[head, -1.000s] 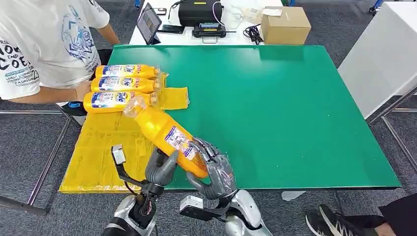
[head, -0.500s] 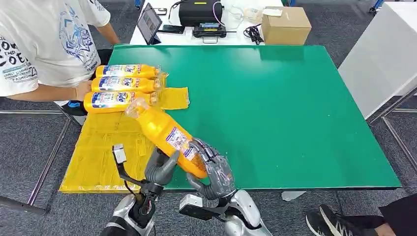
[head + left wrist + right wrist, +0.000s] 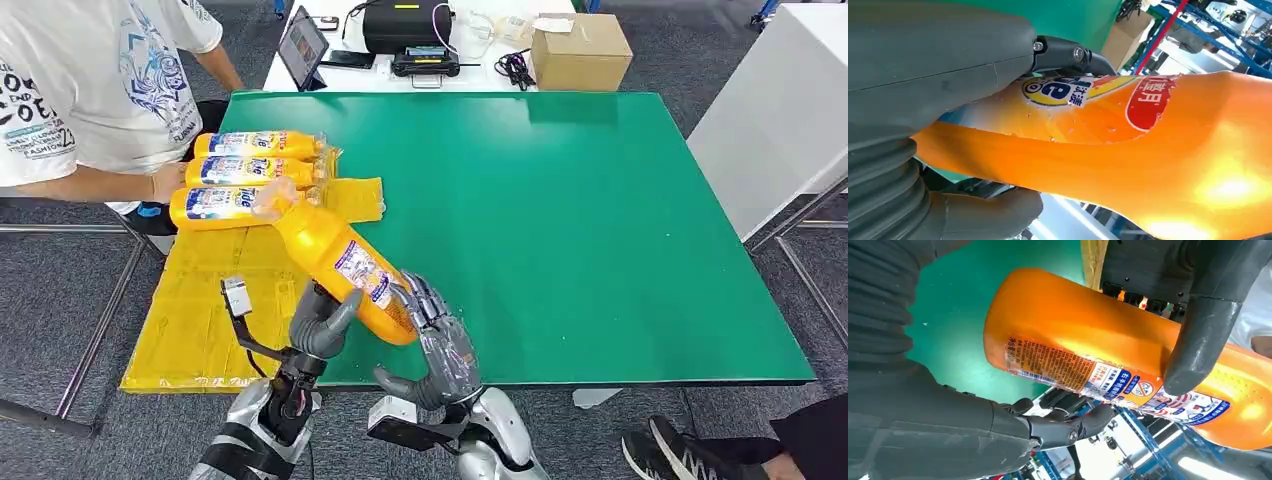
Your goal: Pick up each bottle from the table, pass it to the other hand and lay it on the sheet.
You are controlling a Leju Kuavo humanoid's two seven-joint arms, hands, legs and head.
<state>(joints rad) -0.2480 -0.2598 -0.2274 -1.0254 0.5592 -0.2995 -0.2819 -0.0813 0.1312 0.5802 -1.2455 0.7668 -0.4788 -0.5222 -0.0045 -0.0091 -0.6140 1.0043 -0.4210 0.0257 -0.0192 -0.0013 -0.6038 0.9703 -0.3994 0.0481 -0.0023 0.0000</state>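
An orange bottle (image 3: 340, 262) hangs tilted over the near left part of the green table (image 3: 580, 220), its clear cap end pointing towards the yellow sheet (image 3: 195, 300). My left hand (image 3: 322, 325) grips it from below at mid-body; the left wrist view shows the thumb (image 3: 938, 55) and fingers wrapped around the bottle (image 3: 1148, 150). My right hand (image 3: 440, 345) is spread beside the bottle's base with its thumb clear of it. In the right wrist view the bottle (image 3: 1073, 335) sits above my right hand's fingers (image 3: 1068, 425) with a gap. Three bottles (image 3: 255, 172) lie side by side on the sheet.
A person in a white T-shirt (image 3: 90, 90) stands at the far left, one hand (image 3: 168, 184) at the bottoms of the laid bottles. Behind the table are a tablet (image 3: 302, 45), a black device (image 3: 405, 25) and a cardboard box (image 3: 580, 50).
The bottle has risen and shifted slightly left with my left hand. My right hand's fingers have come off its base and spread.
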